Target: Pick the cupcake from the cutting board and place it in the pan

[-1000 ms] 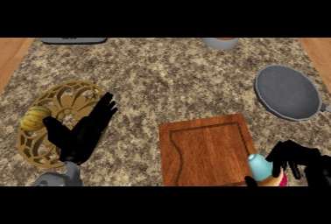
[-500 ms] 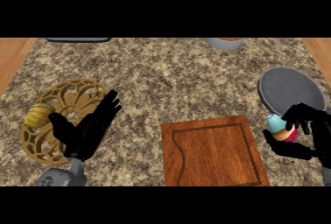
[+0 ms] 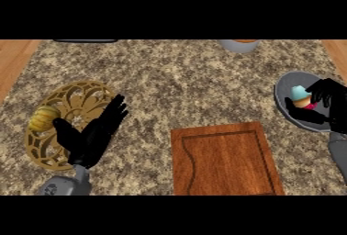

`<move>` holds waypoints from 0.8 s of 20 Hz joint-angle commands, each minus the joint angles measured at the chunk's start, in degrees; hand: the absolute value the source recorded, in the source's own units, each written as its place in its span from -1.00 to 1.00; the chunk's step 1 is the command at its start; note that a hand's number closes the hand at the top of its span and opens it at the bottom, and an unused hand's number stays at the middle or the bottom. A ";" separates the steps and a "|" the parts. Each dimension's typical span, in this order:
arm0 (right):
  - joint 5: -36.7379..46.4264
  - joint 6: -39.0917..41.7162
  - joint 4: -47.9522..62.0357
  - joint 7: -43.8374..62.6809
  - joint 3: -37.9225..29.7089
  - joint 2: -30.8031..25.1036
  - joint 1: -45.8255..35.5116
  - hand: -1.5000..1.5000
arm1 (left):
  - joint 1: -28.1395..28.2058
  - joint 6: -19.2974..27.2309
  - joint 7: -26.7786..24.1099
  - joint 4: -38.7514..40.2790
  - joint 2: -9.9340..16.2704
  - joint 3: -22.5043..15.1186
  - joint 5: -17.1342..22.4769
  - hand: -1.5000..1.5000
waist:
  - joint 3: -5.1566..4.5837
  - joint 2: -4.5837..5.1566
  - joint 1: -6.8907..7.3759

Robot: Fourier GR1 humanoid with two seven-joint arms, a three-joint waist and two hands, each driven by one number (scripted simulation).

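The cupcake (image 3: 299,94), with blue frosting and a tan base, is held in my right hand (image 3: 324,103), whose fingers curl round it. Hand and cupcake are over the grey round pan (image 3: 286,92) at the counter's right edge. The wooden cutting board (image 3: 226,158) lies bare at the lower middle. My left hand (image 3: 95,131) rests open, fingers straight, over the right part of the gold plate.
A gold openwork plate (image 3: 71,117) with a yellow item (image 3: 42,117) on it sits at the left. A grey pot (image 3: 238,45) stands at the far edge, and a dark object (image 3: 85,41) at the far left.
My right hand has carried the cupcake up and away from the cutting board's right side to over the pan. The left hand has stayed put.
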 commanded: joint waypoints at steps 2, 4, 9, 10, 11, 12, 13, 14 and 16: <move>-4.00 0.09 19.73 -11.95 -7.33 -1.05 -10.74 1.00 | -2.40 0.84 0.95 0.87 -1.12 0.46 -0.38 0.00 | 0.08 0.39 0.63; -2.00 -3.58 26.52 -13.43 -7.57 1.09 -15.49 1.00 | 2.12 -0.16 -1.27 -1.51 -1.14 -1.70 -1.75 0.00 | 0.06 0.33 1.26; -4.15 -1.33 36.61 -20.82 -12.02 -2.90 -19.22 1.00 | 0.16 -1.14 -2.46 1.25 -1.65 -0.68 -1.37 0.00 | 0.16 0.98 1.97; -3.51 -0.65 38.60 -20.52 -12.02 -4.27 -21.53 1.00 | 0.81 -1.76 -0.72 -0.68 -0.35 -0.11 -0.62 0.00 | 0.12 0.72 1.87; -0.23 -0.61 41.30 -11.35 -9.34 -5.82 -19.89 1.00 | -2.18 -1.74 0.92 -0.03 -0.87 -0.64 -0.40 0.00 | 0.14 1.52 2.98; 3.24 -1.21 43.00 -9.83 -6.15 -5.61 -18.92 -1.00 | -2.15 -2.10 2.11 -1.68 0.30 0.29 0.43 0.00 | 0.11 1.51 3.75; 4.18 1.15 44.36 -10.01 -5.06 -6.12 -19.31 -1.00 | -0.62 -3.32 0.11 -1.03 0.78 0.75 0.75 0.00 | 0.05 1.19 3.12; 4.60 2.21 45.79 -9.07 -4.78 -6.23 -21.15 -1.00 | -2.67 -2.32 1.45 0.09 -0.37 0.07 0.25 0.00 | 0.15 1.61 3.44; 4.68 3.01 47.69 -9.67 -4.84 -5.15 -21.61 -1.00 | -2.40 -0.94 -0.65 0.53 -2.26 -0.93 -1.21 0.00 | 0.25 1.79 3.58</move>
